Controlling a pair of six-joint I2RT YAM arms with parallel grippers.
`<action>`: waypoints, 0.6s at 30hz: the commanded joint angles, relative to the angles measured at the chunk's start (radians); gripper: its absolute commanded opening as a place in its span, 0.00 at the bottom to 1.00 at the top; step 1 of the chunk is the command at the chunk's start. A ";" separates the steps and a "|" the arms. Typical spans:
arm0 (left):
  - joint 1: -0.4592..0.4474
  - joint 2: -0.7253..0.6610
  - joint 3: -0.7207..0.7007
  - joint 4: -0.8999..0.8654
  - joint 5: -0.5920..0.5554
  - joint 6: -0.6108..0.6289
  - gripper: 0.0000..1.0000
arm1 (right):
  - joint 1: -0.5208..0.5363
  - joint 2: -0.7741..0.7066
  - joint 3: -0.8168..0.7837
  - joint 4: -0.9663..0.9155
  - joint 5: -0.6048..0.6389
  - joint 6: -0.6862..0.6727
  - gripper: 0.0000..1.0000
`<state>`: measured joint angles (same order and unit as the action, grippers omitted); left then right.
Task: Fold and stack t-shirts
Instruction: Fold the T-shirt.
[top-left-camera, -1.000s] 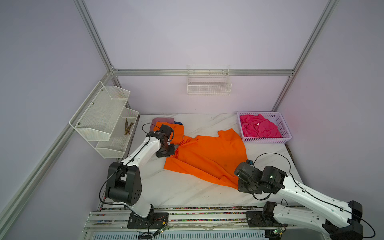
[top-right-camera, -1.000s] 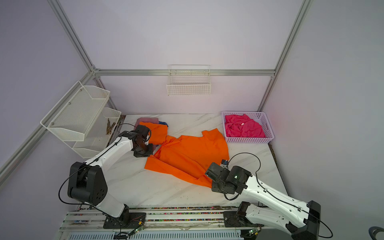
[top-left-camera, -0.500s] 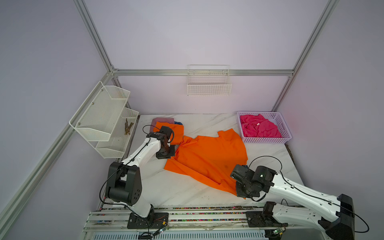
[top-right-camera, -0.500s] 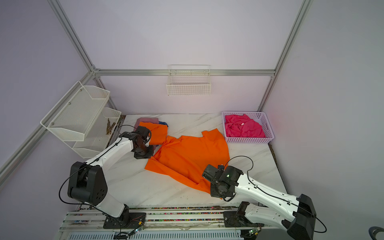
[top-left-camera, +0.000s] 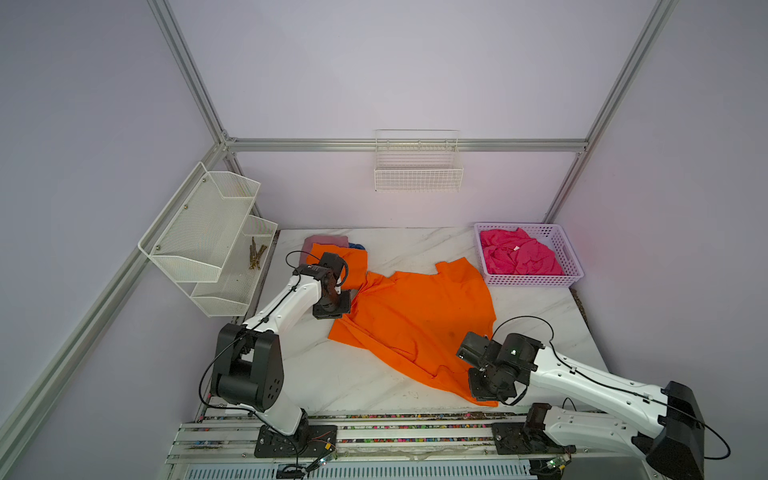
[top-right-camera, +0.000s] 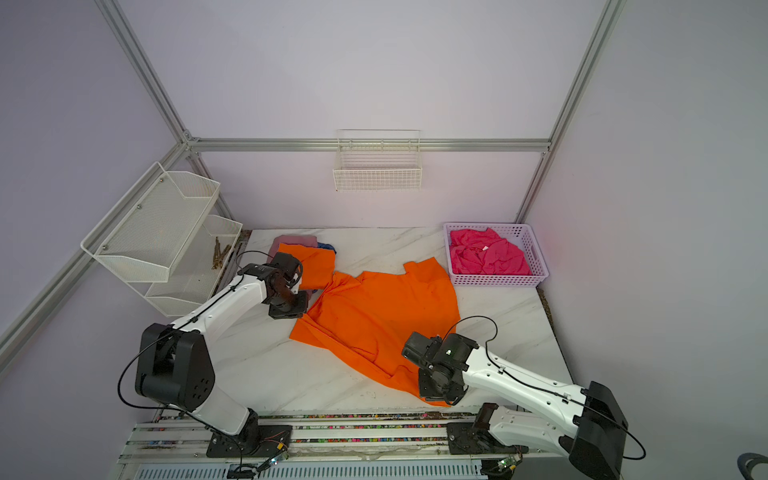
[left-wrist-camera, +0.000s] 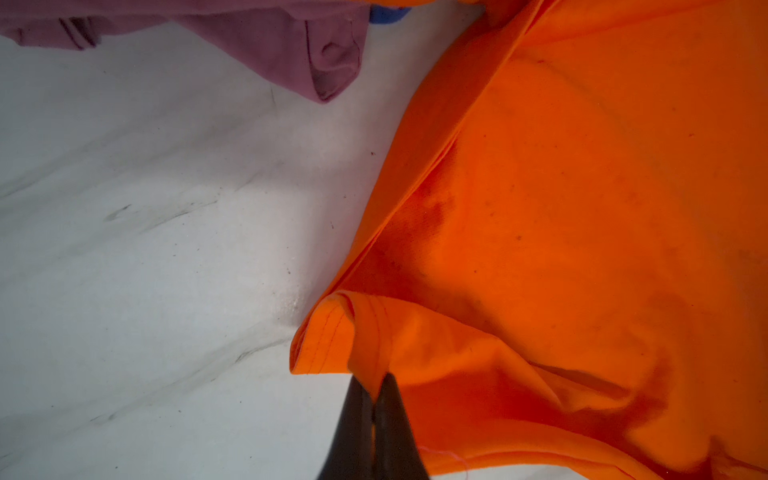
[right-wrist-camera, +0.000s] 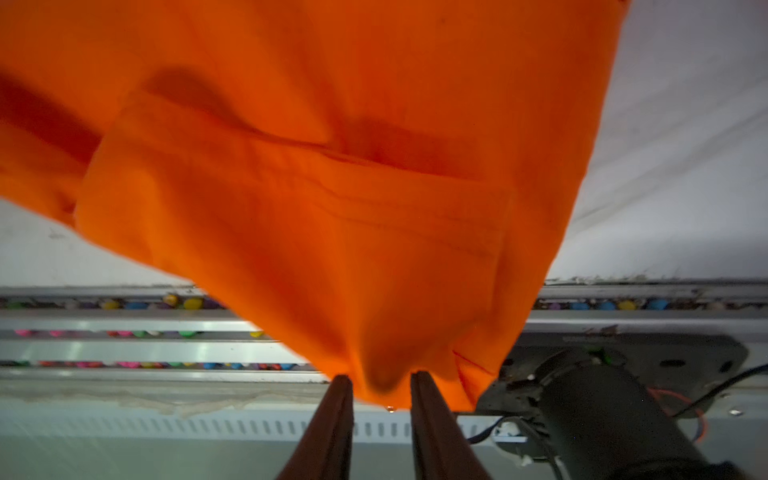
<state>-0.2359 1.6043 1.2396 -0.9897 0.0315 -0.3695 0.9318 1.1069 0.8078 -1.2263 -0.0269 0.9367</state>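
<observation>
A bright orange t-shirt (top-left-camera: 415, 316) (top-right-camera: 374, 316) lies spread across the middle of the marble table. My left gripper (left-wrist-camera: 376, 384) is shut on a fold by its hemmed edge at the shirt's left side. My right gripper (right-wrist-camera: 381, 380) stands open at the front edge, with the shirt's near corner bulging between its parted fingers. At the back left a folded orange t-shirt (top-left-camera: 353, 262) lies on a mauve-pink one (top-left-camera: 324, 241) (left-wrist-camera: 291, 45), with a bit of blue cloth (top-left-camera: 357, 246) beside them. A hot pink t-shirt (top-left-camera: 519, 257) lies crumpled in the basket.
The lilac basket (top-left-camera: 575, 266) stands at the back right. A white mesh shelf (top-left-camera: 208, 232) hangs on the left wall and a wire basket (top-left-camera: 417, 174) on the back wall. The metal rail (top-left-camera: 374, 428) runs along the table's front edge, close under the right gripper.
The right gripper has pulled the shirt's near corner toward the front edge and its jaws have parted. The left gripper has stayed shut in place.
</observation>
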 joint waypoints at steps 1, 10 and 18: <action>0.006 -0.030 0.000 -0.007 0.012 0.027 0.00 | -0.002 -0.017 0.025 0.000 0.034 0.005 0.42; 0.006 -0.030 -0.005 -0.004 0.008 0.029 0.00 | -0.002 0.033 0.017 0.091 0.073 -0.009 0.42; 0.005 -0.029 -0.020 0.008 0.008 0.026 0.00 | -0.002 0.121 -0.006 0.160 0.181 0.042 0.40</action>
<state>-0.2359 1.6043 1.2282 -0.9882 0.0334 -0.3553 0.9318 1.2041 0.8207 -1.1011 0.0868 0.9466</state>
